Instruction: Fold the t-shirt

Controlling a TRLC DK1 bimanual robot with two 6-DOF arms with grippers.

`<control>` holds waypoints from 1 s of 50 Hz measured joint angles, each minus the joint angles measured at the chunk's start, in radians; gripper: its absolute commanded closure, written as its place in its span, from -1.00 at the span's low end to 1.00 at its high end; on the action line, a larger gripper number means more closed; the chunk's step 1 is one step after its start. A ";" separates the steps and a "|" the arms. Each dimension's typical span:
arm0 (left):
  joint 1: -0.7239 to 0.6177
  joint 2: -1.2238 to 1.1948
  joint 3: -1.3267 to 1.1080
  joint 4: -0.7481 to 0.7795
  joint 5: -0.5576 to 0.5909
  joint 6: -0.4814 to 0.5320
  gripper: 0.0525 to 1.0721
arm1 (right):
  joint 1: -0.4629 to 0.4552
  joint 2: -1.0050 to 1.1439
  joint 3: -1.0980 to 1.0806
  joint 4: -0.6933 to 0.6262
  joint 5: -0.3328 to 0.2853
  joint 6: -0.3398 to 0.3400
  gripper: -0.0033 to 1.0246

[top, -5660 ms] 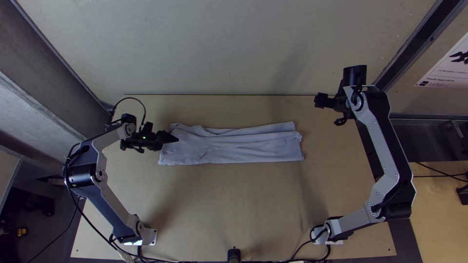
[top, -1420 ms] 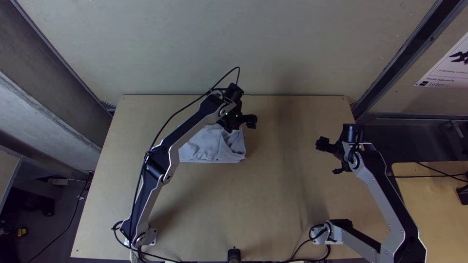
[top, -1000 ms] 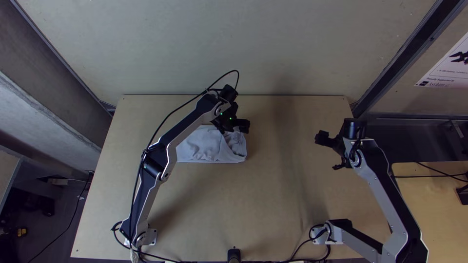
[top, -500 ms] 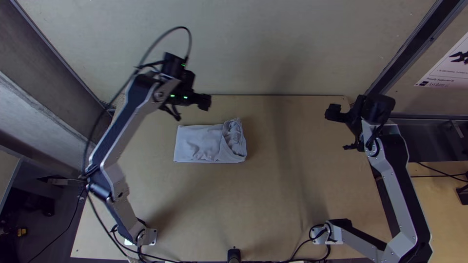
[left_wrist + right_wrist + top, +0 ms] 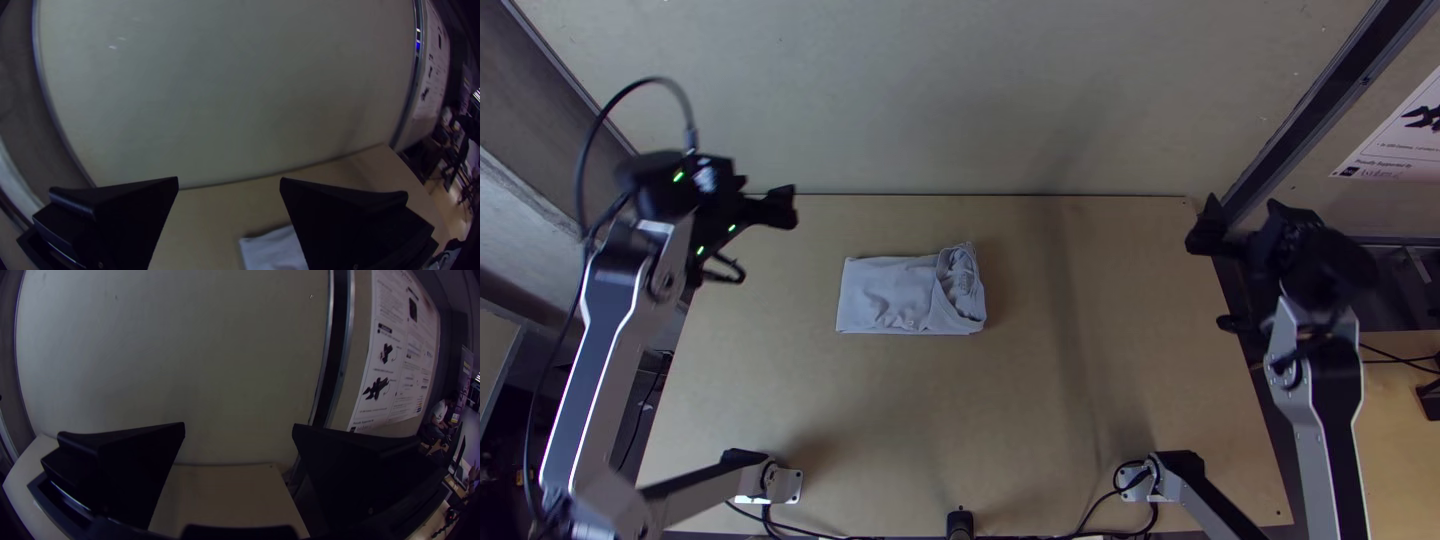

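I face a pale, faintly scuffed wall (image 5: 960,90) that rises behind the far edge of the wooden surface (image 5: 1040,420). A duller grey wall (image 5: 520,120) slants along my left, and a dark metal post (image 5: 1337,85) stands by the far right corner. Past that post I see a white poster (image 5: 1400,130) with printed text and black pictures. Another wooden table (image 5: 1405,460) sits off to the right. Dim light leaves soft shadows on the surface; bright stripes (image 5: 477,377) glow deeper in the room.
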 measured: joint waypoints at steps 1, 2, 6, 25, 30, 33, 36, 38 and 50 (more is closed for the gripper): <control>0.013 -0.038 -0.035 0.021 -0.002 0.003 -0.91 | 0.000 -0.021 -0.016 0.014 0.000 0.000 -0.92; 0.023 -0.063 -0.068 0.038 -0.003 0.003 -0.91 | 0.000 -0.036 -0.027 0.024 0.000 0.000 -0.92; 0.061 -0.181 -0.185 0.093 -0.017 0.008 -0.91 | 0.002 -0.132 -0.106 0.100 0.000 -0.002 -0.92; 0.170 -0.786 -0.766 0.441 -0.049 0.055 -0.89 | 0.050 -0.508 -0.348 0.129 0.000 -0.017 -0.92; 0.170 -0.947 -0.890 0.476 -0.049 0.056 -0.89 | 0.089 -0.638 -0.409 0.120 0.000 -0.018 -0.92; 0.172 -1.060 -0.955 0.494 -0.043 0.059 -0.89 | 0.108 -0.724 -0.448 0.118 -0.001 -0.019 -0.92; 0.172 -1.142 -1.011 0.504 -0.035 0.062 -0.90 | 0.119 -0.802 -0.487 0.116 0.000 -0.031 -0.92; 0.172 -1.151 -1.025 0.506 -0.036 0.061 -0.90 | 0.126 -0.850 -0.511 0.109 0.000 -0.037 -0.92; 0.181 -1.151 -1.220 0.795 -0.047 0.054 -0.90 | 0.129 -0.899 -0.610 0.060 0.000 -0.040 -0.92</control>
